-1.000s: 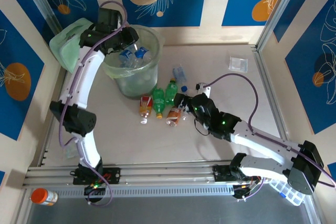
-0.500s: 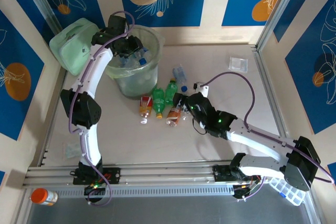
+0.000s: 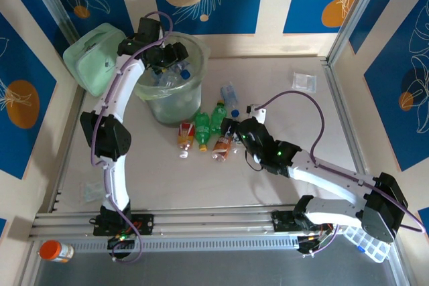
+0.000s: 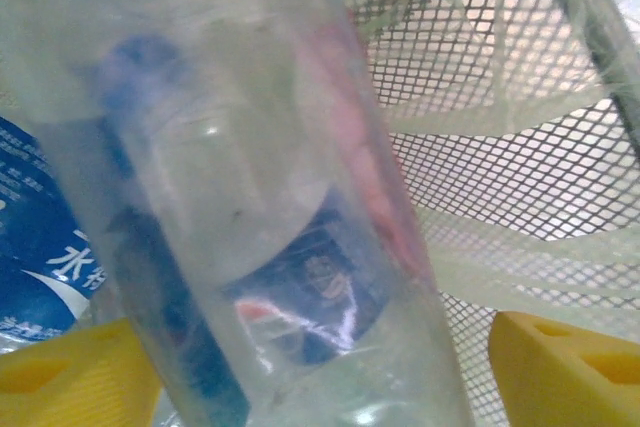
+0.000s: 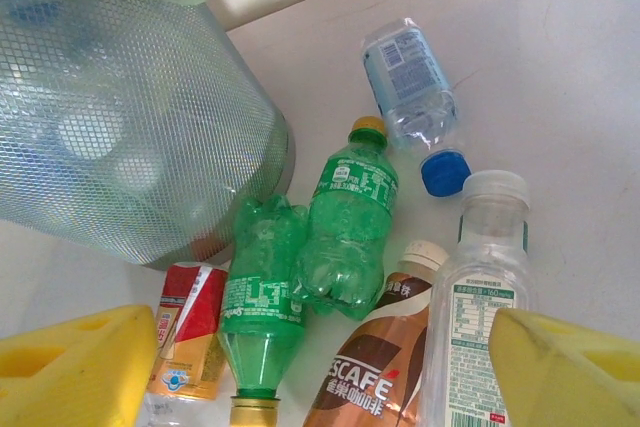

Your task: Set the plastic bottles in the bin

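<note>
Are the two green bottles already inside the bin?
No, both green bottles lie side by side on the table outside the bin.

Pale table (image 3: 167, 179), bin (image 3: 169, 102), loose bottles (image 3: 202, 127), clear packet (image 3: 303, 82)

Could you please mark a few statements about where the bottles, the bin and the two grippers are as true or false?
1. The left gripper hangs over the bin. True.
2. The right gripper is shut on a bottle. False: its jaws stand open above the table.
3. Two green bottles lie side by side near the bin. True.
4. The clear bottle with the blue cap stands upright. False: it lies on its side.
5. The bin is empty. False: bottles lie inside it.
</note>
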